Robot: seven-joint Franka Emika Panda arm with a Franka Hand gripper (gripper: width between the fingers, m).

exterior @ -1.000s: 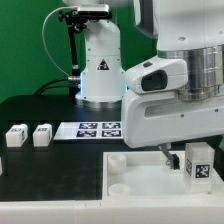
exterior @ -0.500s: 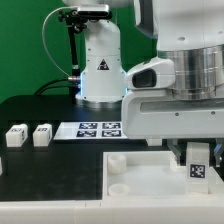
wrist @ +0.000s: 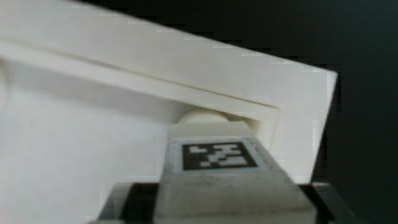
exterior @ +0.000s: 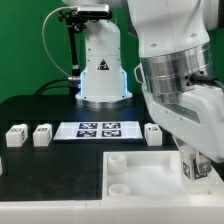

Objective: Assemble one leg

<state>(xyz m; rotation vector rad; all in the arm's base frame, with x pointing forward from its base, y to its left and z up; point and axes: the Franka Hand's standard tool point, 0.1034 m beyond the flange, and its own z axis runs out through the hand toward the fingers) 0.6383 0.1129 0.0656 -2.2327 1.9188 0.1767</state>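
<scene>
Holding the leg (wrist: 217, 160) in closed gripper (wrist: 217, 205) at tray (exterior: 150, 172) corner socket; seating unfinished, three legs (exterior: 42, 134) waiting.

No words or numbers can be read; only black-and-white square tags show, on the marker board (exterior: 97, 129) at frame centre, the held leg (wrist: 219, 160) at lower right and the waiting legs

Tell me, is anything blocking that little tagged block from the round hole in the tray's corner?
Nothing visible does. The gripper holds the leg right at the tray's corner socket, with only bare white tray around it.
</scene>
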